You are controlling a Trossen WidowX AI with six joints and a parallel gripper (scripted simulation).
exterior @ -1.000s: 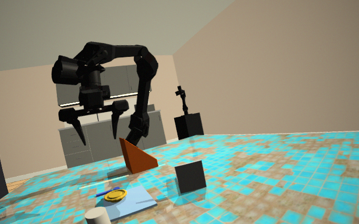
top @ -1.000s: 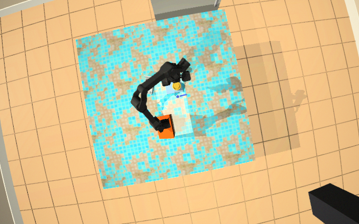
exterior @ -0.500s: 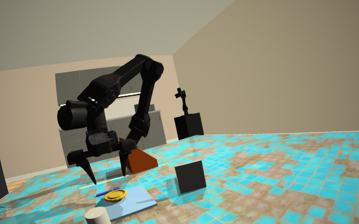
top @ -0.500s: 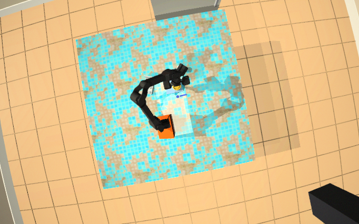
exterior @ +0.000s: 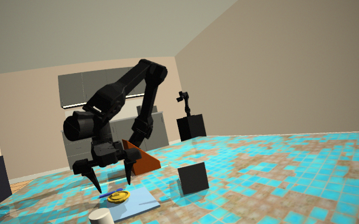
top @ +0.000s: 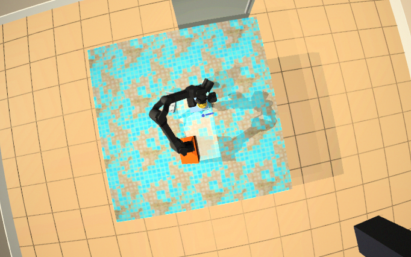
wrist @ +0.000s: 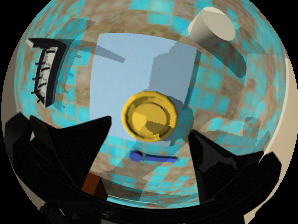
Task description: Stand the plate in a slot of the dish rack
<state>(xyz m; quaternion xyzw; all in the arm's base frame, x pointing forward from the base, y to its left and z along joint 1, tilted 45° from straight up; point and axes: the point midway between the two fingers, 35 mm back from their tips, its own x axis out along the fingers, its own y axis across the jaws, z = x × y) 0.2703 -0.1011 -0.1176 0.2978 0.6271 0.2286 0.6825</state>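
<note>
The yellow round plate point(top: 202, 105) point(exterior: 118, 196) point(wrist: 149, 116) lies flat on a light blue board point(exterior: 143, 204) point(wrist: 112, 82), near the board's edge. My gripper point(top: 201, 100) point(exterior: 115, 188) point(wrist: 151, 127) is open and empty, pointing down above the plate, with a fingertip to each side of it in the wrist view. The dish rack point(top: 172, 106) point(exterior: 193, 178) point(wrist: 48, 75) stands apart from the board, at the left in the wrist view. It has a dark end panel and short rails. The arm partly hides the rack and the plate in the top view.
A blue spoon-like utensil point(top: 207, 114) point(wrist: 157, 158) lies just beside the board, close to the plate. A pale cylinder point(exterior: 101, 215) point(wrist: 212, 29) stands off the board's opposite end. An orange wedge-shaped block point(top: 188, 157) point(exterior: 147, 164) is at the arm's base.
</note>
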